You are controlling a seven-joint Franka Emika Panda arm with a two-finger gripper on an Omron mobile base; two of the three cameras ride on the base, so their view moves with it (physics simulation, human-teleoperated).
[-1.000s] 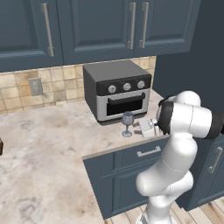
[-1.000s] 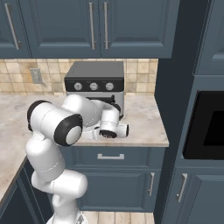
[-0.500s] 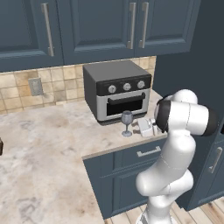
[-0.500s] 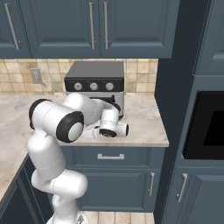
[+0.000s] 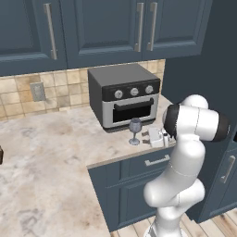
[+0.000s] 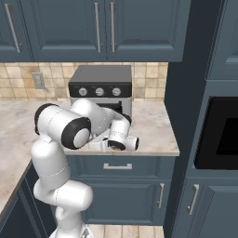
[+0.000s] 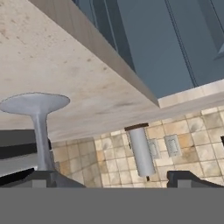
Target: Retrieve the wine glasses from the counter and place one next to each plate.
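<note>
One wine glass standing upright on table edge, in front of toaster oven | pincer reaching sideways beside it, prob. lining up w/ stem | jaw state: can't tell.

Clear stemmed wine glass stands upright on the marble counter; bowl empty; foot flat.

White arm's shoulder shifted slightly closer to toaster oven; end effector edged marginally farther from wine glass on desk.
</note>
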